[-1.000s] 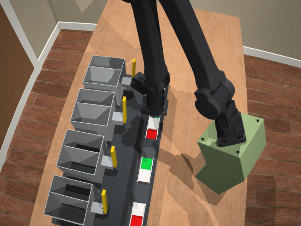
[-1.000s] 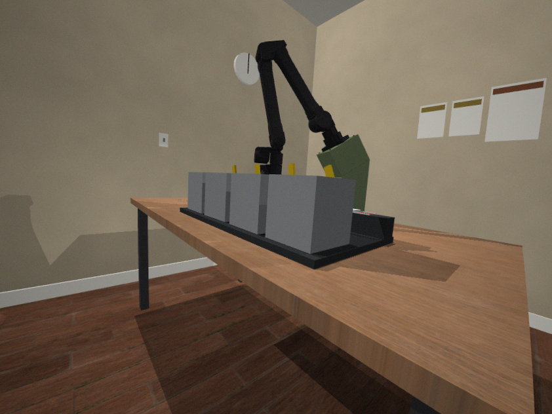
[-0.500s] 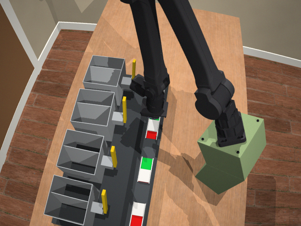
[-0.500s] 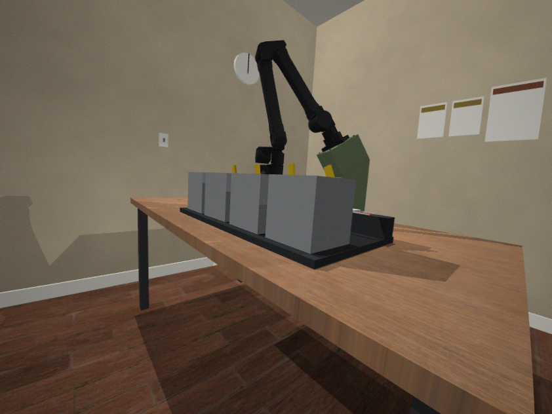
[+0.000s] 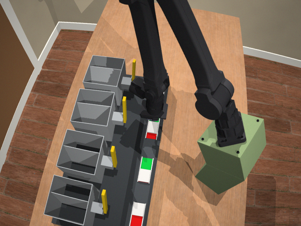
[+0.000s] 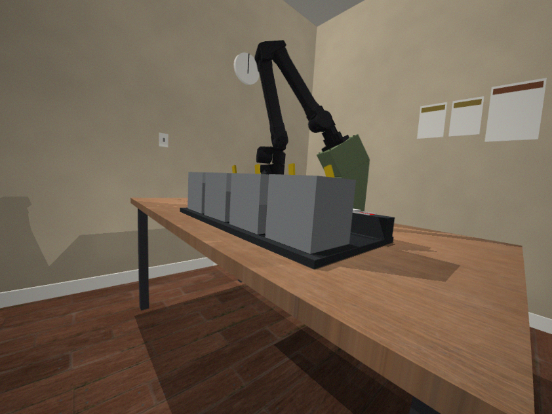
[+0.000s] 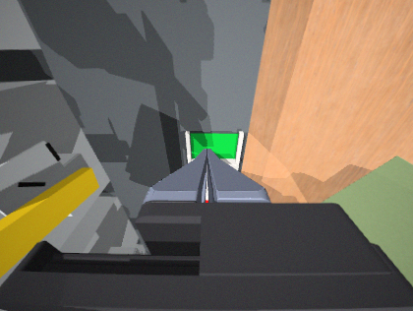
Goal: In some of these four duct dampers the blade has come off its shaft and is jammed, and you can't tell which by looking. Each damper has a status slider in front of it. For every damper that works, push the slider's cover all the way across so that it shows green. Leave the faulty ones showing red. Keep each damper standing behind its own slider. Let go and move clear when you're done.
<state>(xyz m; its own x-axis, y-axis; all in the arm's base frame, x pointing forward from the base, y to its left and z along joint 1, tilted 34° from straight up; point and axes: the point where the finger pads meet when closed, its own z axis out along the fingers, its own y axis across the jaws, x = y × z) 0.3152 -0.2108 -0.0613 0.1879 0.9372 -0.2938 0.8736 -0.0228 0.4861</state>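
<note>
The gripper [image 5: 153, 118] [image 6: 277, 169] [image 7: 206, 155] is closed with nothing inside, and in top view the half-across cover [image 5: 152, 127] [image 7: 230, 161] lies toward its 6 o'clock

The little white cover is on the move!
Near the centre of the top view, the gripper [image 5: 153, 119] [image 6: 273, 169] [image 7: 206, 155] sits lower in the frame than a second ago, and the white cover [image 5: 152, 127] [image 7: 230, 161] has slid down too, showing more green [image 5: 157, 121] [image 7: 214, 143] and less red [image 5: 151, 136] [image 7: 206, 201].
</note>
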